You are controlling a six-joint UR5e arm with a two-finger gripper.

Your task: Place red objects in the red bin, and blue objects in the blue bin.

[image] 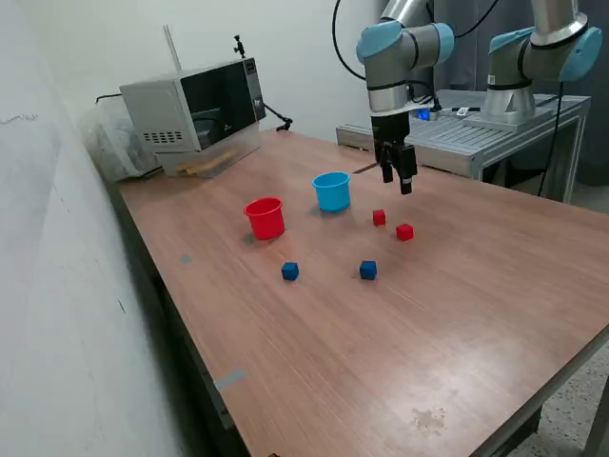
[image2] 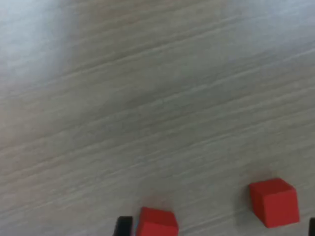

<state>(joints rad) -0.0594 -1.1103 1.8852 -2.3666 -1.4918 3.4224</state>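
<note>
1. Above the table [image: 476, 286], toward its far edge, the gripper [image: 400, 179] is hanging in the air, carrying nothing; its fingers are apart.
2. Two red cubes are lying on the table just below and in front of the gripper: one [image: 379, 217] nearer the cups, the other [image: 405, 231] just beside it on the exterior view's right. The wrist view is showing both, one [image2: 156, 222] right at a dark fingertip [image2: 123, 226], the other [image2: 274, 201] clear of it.
3. Two blue cubes are sitting closer to the table's near edge, one [image: 290, 271] in front of the red cup [image: 265, 217], the other [image: 368, 270] in front of the red cubes.
4. The light blue cup [image: 332, 190] is standing upright just beside the red cup, on the exterior view's right of it. Both cups are appearing empty, though their bottoms are not fully showing.
5. Judged step: no cube is sorted yet; the arm is lining up over a red cube.
6. Next move is calling for centring on one red cube, lowering, then closing without nudging its neighbour.
</note>
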